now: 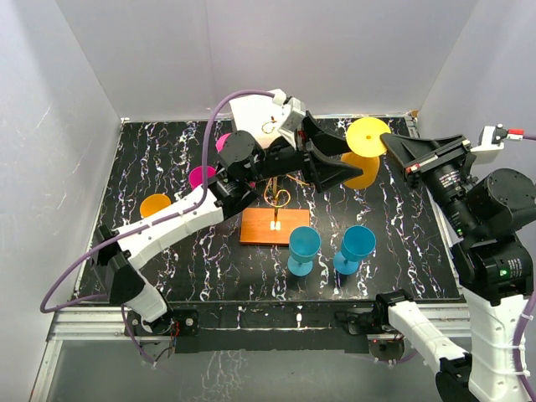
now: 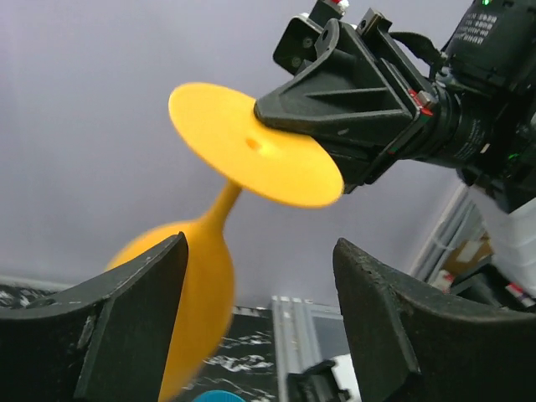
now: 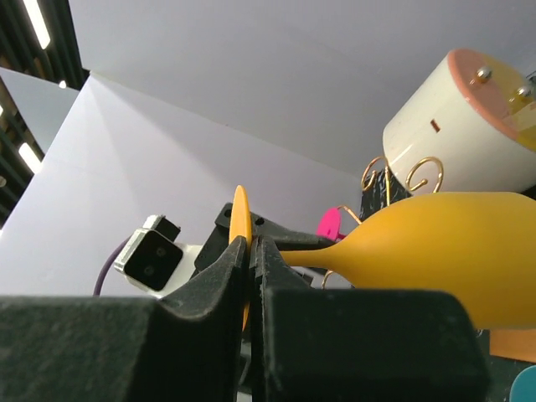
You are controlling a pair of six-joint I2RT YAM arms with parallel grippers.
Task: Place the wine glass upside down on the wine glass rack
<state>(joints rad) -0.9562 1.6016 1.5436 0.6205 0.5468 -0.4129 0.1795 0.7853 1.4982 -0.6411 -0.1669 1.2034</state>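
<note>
A yellow wine glass (image 1: 362,170) hangs in the air right of the rack, foot up and bowl down. My right gripper (image 1: 394,151) is shut on its flat foot (image 3: 241,219); the pinch shows in the right wrist view (image 3: 254,251). My left gripper (image 1: 331,163) is open, its jaws not around the bowl (image 2: 197,293), which lies against the left finger (image 2: 134,327). The wine glass rack (image 1: 276,194), gold wire scrolls on an orange-brown wooden base (image 1: 274,226), stands mid-table under my left arm.
Two blue glasses (image 1: 303,249) (image 1: 356,249) stand in front of the rack. Pink glasses (image 1: 201,176) and an orange one (image 1: 155,205) sit at the left. A white cylinder box (image 1: 251,113) is at the back, also seen in the right wrist view (image 3: 461,134).
</note>
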